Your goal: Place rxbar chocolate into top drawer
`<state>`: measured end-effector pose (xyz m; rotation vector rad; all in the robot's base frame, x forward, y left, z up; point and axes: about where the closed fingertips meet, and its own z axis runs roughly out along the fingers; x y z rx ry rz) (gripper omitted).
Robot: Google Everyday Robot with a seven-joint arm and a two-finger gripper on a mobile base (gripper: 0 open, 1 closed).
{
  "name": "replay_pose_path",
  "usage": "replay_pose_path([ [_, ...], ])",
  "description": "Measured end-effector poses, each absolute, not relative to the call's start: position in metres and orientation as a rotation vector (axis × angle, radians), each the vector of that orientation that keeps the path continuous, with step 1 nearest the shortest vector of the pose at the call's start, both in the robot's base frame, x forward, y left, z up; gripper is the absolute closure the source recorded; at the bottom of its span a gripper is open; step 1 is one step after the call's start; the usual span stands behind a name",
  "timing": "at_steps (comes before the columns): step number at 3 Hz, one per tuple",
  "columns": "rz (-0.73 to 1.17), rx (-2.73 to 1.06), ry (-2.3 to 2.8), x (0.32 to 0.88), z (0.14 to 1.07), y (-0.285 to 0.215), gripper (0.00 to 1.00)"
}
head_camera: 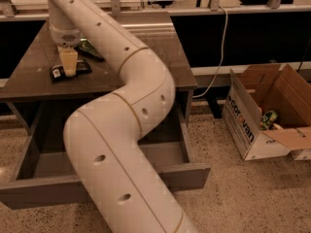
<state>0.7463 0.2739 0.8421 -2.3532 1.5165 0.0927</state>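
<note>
Black rxbar chocolate point(81, 68) is held just above wooden table point(29, 76), left-front part of top. I see gripper point(68, 64) pointing down closed on bar. Green bag point(90, 48) just behind gripper. Top drawer point(192, 176) stands open below tabletop. Cardboard box point(243, 125) on floor, well apart, right

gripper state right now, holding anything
gripper: closed, holding the rxbar chocolate just above the table.
</note>
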Motion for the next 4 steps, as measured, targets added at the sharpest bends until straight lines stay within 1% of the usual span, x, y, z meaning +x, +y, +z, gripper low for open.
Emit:
replay_pose_path([
  [1, 0.129, -2.149, 1.461, 0.757, 0.893, 0.244, 1.00],
  [2, 0.126, -1.945, 1.428, 0.749, 0.951, 0.188, 1.00],
  [3, 0.145, -1.772, 1.400, 0.723, 0.989, 0.150, 1.00],
  [4, 0.249, -1.665, 1.360, 0.682, 0.962, 0.185, 1.00],
])
